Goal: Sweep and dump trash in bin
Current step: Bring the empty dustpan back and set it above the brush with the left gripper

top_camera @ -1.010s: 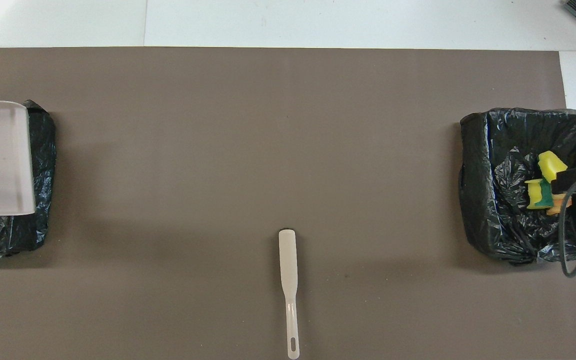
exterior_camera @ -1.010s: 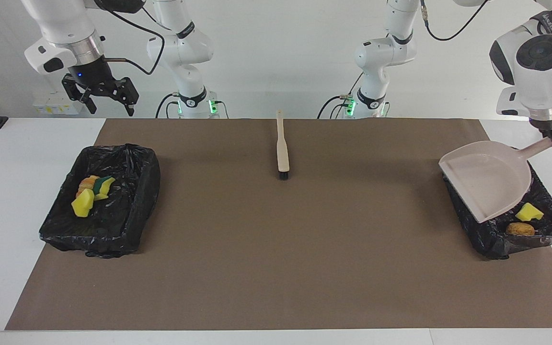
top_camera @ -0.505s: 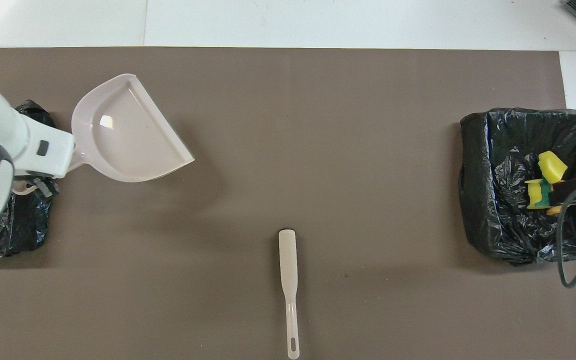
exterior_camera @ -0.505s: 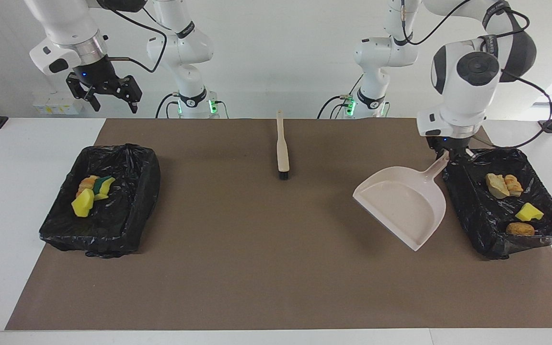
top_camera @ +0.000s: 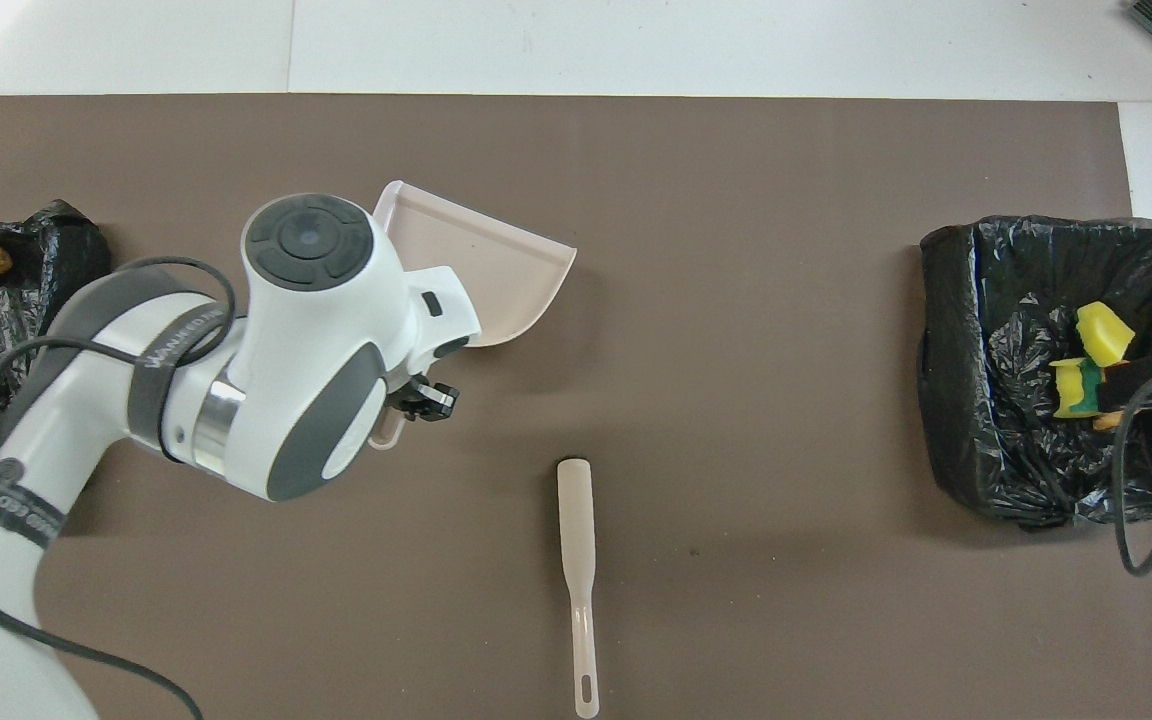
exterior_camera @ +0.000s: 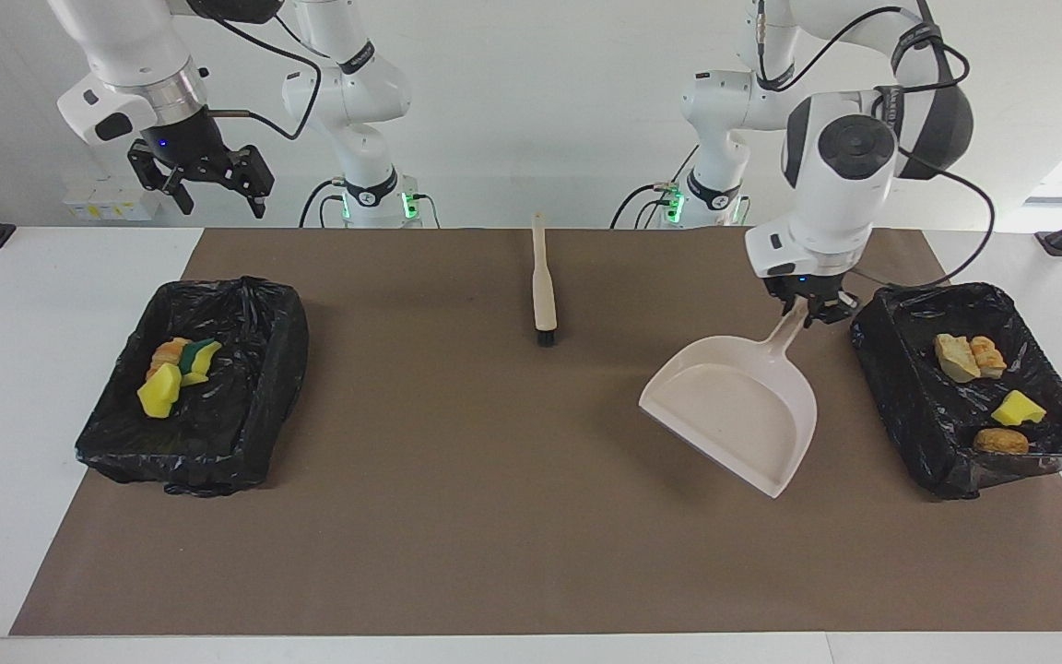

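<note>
Reading labels first: we find only partial grey lettering on the left arm's band, not legible. Trash sits in two black-bagged bins. Bin at left arm's end (exterior_camera: 973,387): two tan bread-like pieces (exterior_camera: 967,356), one yellow sponge chunk (exterior_camera: 1017,409), one golden-brown roll (exterior_camera: 1000,441). Bin at right arm's end (exterior_camera: 194,387): yellow sponge (exterior_camera: 159,392), green-backed sponge (exterior_camera: 200,355), orange-brown piece (exterior_camera: 165,353), bunched together. Left hand (exterior_camera: 808,309) clamped shut on handle of beige dustpan (exterior_camera: 734,406), pan empty, tilted, over brown mat (exterior_camera: 494,516) beside the left-end bin. Right hand (exterior_camera: 208,184) up in air, fingers wide apart, holding nothing, waiting above tabletop edge near its bin. Brush (exterior_camera: 543,286) lies flat mid-mat, nearer the robots than dustpan, bristle end pointing away from them. In overhead view, left arm covers most of pan handle.
</note>
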You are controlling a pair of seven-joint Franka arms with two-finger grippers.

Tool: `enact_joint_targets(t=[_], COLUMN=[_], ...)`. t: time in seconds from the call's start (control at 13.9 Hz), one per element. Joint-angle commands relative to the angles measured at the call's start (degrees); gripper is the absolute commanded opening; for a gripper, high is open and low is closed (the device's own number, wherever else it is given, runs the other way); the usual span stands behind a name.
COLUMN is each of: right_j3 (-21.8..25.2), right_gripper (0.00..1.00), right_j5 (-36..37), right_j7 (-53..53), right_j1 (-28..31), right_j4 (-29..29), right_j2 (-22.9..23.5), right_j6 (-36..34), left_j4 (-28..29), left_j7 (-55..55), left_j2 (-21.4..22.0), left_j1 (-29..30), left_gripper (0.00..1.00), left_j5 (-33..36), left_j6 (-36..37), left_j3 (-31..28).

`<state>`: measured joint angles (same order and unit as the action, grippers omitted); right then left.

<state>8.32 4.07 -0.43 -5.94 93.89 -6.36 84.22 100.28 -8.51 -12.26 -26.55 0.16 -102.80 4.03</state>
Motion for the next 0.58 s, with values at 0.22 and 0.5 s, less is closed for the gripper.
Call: enact_joint_targets(t=[0.22,0.5], right_j3=[0.0,0.0], right_gripper=[1.00,1.00], right_j5=[-0.9,-0.9], right_j7=[-0.4,-0.5], right_j1=[0.2,0.2], right_j4=[1.1,1.1], right_j2=[-1.2,-1.2], right_j6=[-0.4,-0.4], left_j4=[-9.6,-16.8], left_j7=[-23.3,-28.8], left_j2=[-14.6,-19.6], left_j1=[-12.0,-12.6], left_gripper=[0.00,0.00], left_j5=[-3.6,-2.3], left_j6=[-11.3,-9.4], left_j3=[-1.6,-1.8])
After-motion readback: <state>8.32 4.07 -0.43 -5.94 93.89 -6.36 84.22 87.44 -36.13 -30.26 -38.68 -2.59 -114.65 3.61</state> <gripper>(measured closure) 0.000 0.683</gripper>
